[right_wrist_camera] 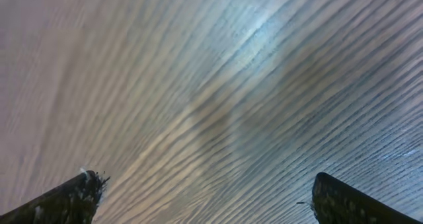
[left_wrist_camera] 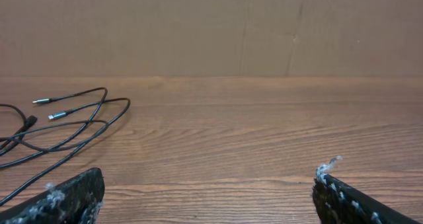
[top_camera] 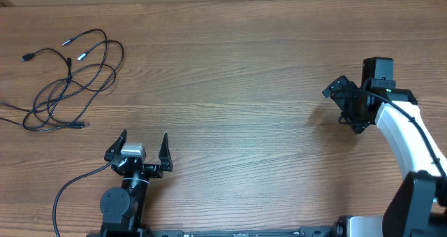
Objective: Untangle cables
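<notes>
Overhead. Your left hand (top_camera: 144, 136) is raised by the near edge of the bench (top_camera: 244, 69), fingers spread wide and holding nothing. The cables (top_camera: 69, 75) lie in one loose tangle ahead of that hand and off to its left, clear of it. Small plug ends (top_camera: 68, 41) poke out on the tangle's far side. Your right hand (top_camera: 342, 110) is well apart from the tangle, far over to the left hand's right. It is also spread wide and empty.

Left wrist. You see both fingers (left_wrist_camera: 73, 196) at the bottom corners, wide apart, with bare bench between them. The cables (left_wrist_camera: 89, 106) lie ahead-left of the hand, two silver-tipped plugs pointing left. A cardboard wall (left_wrist_camera: 198, 26) stands beyond.

Right wrist. The fingers (right_wrist_camera: 59, 201) are wide apart. Only blurred wood grain shows, close in front of the hand.
</notes>
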